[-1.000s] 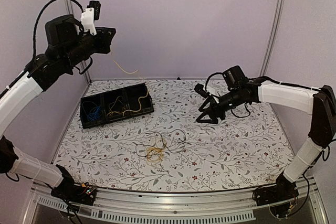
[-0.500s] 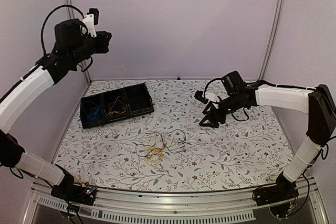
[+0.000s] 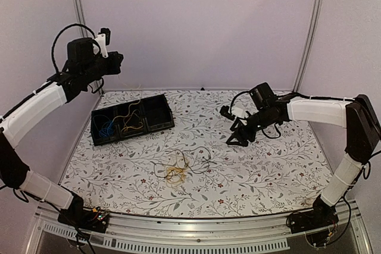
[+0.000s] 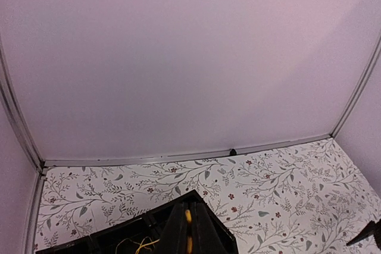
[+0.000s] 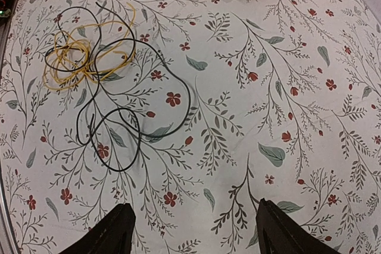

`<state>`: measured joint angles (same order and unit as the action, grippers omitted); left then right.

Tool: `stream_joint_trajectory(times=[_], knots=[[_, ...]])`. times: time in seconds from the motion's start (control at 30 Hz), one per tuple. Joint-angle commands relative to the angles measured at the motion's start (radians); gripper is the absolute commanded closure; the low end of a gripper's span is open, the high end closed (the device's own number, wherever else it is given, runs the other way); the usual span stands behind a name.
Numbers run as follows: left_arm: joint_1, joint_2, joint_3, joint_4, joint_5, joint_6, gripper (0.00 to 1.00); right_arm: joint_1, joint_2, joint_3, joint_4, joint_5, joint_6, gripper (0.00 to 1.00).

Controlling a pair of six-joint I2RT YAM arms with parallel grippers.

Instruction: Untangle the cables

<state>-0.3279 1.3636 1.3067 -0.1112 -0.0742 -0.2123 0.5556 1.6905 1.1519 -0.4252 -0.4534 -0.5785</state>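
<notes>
Right wrist view gives us the right gripper (image 5: 199, 236) released, its jaws wide apart above the table (image 5: 309, 117), with the tangle of yellow and black cables (image 5: 101, 69) lying ahead of it and to its left, untouched. We see the left gripper (image 4: 188, 209) clenched on a yellow cable (image 4: 189, 243), high up, the black tray (image 3: 134, 135) below it holding a blue cable (image 3: 107, 128).

a robot lab booth; plain lilac walls (image 3: 208, 28), metal posts (image 3: 310, 28), floral-covered table (image 3: 268, 171).
</notes>
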Motion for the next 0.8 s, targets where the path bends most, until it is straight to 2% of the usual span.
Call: stream_joint_trajectory(times=[0.0,0.3,0.6,0.77], knots=[[0.041,-0.010,-0.055,0.058,0.030,-0.020,1.00,-0.003,0.013,-0.010,0.006,0.010,-0.012,0.26],[0.053,-0.045,-0.203,0.086,-0.006,-0.046,1.00,-0.002,0.021,-0.009,-0.001,0.017,-0.022,0.25],[0.098,-0.139,-0.287,-0.033,-0.106,-0.027,1.00,-0.003,0.025,-0.007,-0.009,0.016,-0.028,0.25],[0.128,-0.124,-0.311,-0.070,-0.080,-0.030,1.00,-0.003,0.027,-0.005,-0.014,0.011,-0.032,0.25]])
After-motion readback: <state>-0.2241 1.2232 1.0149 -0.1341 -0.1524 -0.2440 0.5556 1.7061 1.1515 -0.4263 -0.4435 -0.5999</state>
